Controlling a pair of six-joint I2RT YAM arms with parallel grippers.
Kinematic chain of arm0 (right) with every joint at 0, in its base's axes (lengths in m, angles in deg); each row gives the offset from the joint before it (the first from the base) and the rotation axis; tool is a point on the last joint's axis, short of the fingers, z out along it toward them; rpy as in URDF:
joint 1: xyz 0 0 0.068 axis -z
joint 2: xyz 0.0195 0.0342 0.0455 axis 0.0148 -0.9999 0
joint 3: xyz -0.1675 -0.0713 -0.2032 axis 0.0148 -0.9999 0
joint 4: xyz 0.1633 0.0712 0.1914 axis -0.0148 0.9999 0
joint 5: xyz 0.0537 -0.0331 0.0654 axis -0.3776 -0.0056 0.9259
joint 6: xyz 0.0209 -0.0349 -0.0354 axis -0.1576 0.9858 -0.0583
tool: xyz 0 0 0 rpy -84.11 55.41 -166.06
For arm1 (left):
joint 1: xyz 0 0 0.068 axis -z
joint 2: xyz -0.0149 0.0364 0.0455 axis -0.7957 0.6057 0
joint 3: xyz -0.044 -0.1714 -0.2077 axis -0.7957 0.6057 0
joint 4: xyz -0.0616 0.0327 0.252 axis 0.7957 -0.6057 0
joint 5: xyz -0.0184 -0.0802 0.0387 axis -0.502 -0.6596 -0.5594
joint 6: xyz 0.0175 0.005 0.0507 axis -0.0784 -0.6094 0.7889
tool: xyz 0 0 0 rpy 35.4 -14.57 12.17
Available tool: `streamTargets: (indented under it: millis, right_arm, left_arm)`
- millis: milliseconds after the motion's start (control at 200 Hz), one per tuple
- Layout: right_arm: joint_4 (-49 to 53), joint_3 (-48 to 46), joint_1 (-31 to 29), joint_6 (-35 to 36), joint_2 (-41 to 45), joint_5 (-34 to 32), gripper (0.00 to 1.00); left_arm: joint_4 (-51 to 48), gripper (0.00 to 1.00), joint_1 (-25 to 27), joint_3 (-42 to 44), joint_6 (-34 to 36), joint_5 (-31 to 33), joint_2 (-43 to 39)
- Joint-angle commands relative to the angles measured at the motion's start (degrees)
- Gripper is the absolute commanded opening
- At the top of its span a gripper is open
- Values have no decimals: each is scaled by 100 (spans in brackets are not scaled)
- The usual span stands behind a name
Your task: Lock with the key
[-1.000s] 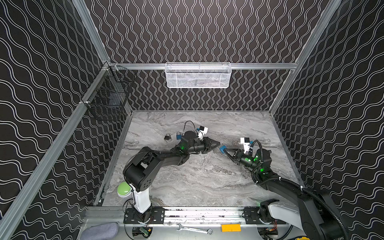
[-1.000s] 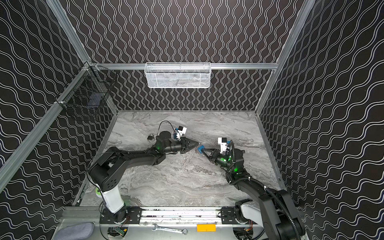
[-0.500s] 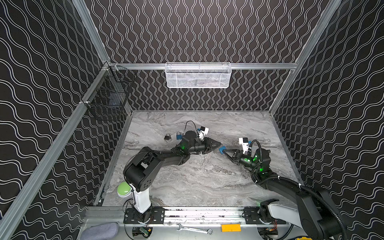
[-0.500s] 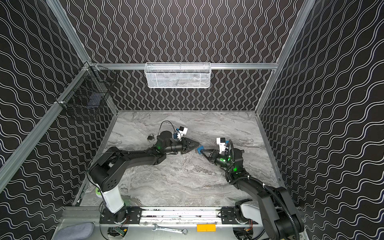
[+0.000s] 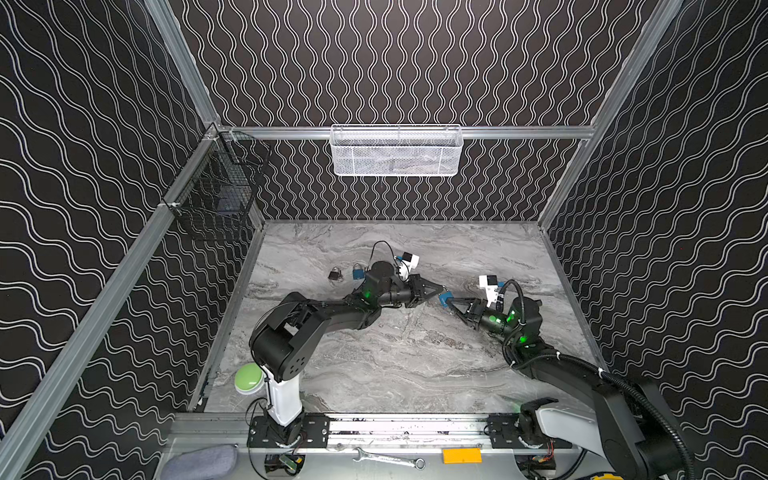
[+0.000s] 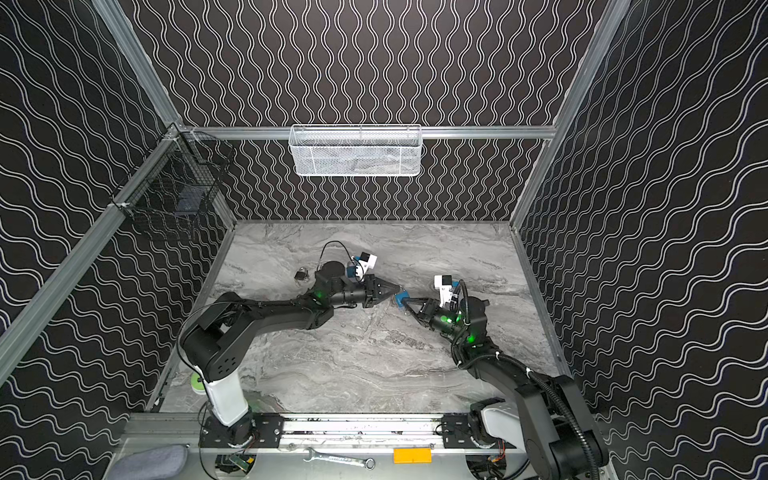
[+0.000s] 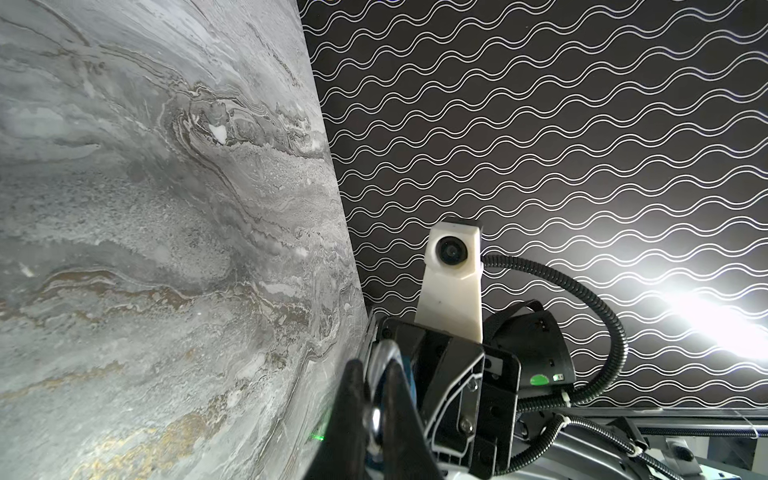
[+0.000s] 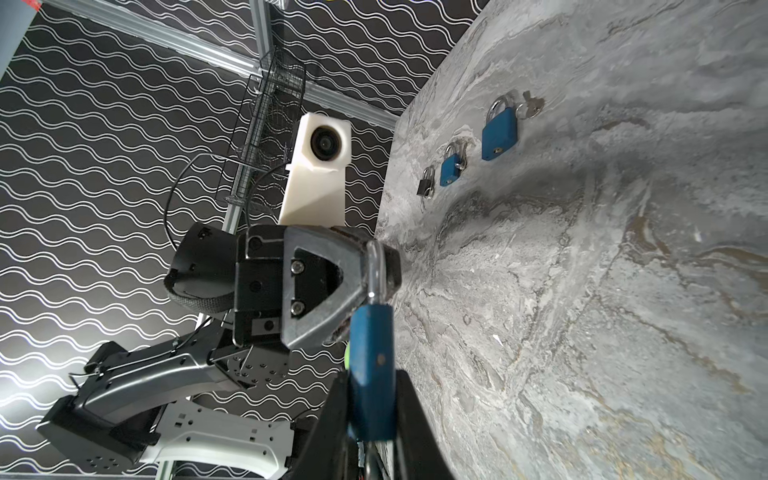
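Note:
A blue padlock (image 8: 371, 353) is held above the marble table between both arms, seen in both top views (image 5: 444, 298) (image 6: 401, 298). My right gripper (image 8: 371, 376) is shut on its blue body. The silver shackle (image 8: 375, 270) points away from it and sits between the fingers of my left gripper (image 7: 374, 370), which is shut on it. In both top views the left gripper (image 5: 439, 289) (image 6: 397, 289) meets the right gripper (image 5: 451, 302) (image 6: 407, 303) tip to tip. A key (image 8: 531, 106) lies on the table beside a larger blue padlock (image 8: 500, 135).
A small blue padlock (image 8: 451, 169) and a black padlock (image 8: 426, 187) lie in a row with the larger one, behind the left arm (image 5: 335, 274). A white mesh basket (image 5: 395, 151) hangs on the back wall, a black wire basket (image 5: 220, 195) on the left wall.
The left gripper's jaws have closed onto the shackle. Both arms have stayed nearly where they were, tip to tip.

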Motion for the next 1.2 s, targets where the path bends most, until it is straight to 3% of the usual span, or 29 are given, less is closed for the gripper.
streamTargets:
  millis: [0,90,145,255,380,591,991,1191]
  right_arm:
    - [-142,92,-26,248,-9,205,4]
    - [-87,144,-20,279,-4,228,8]
    - [-63,152,-16,254,30,171,21]
    - [42,151,-9,266,129,135,36]
    - [135,74,-4,286,234,96,47]
    - [-132,-281,19,100,342,-16,48]
    - [-285,-480,32,7,475,-174,41]
    - [-386,-390,32,-24,326,-164,32]
  left_arm:
    - [78,0,52,-136,-45,-153,31]
    - [-107,0,82,-243,29,-185,57]
    - [-122,0,82,-217,24,-123,41]
    - [-171,0,72,-202,14,0,30]
    - [85,0,60,-203,-174,53,109]
    - [283,0,17,-206,-364,116,163]
    - [346,0,-10,-136,-369,108,159]
    - [379,0,-10,-96,-381,105,137]
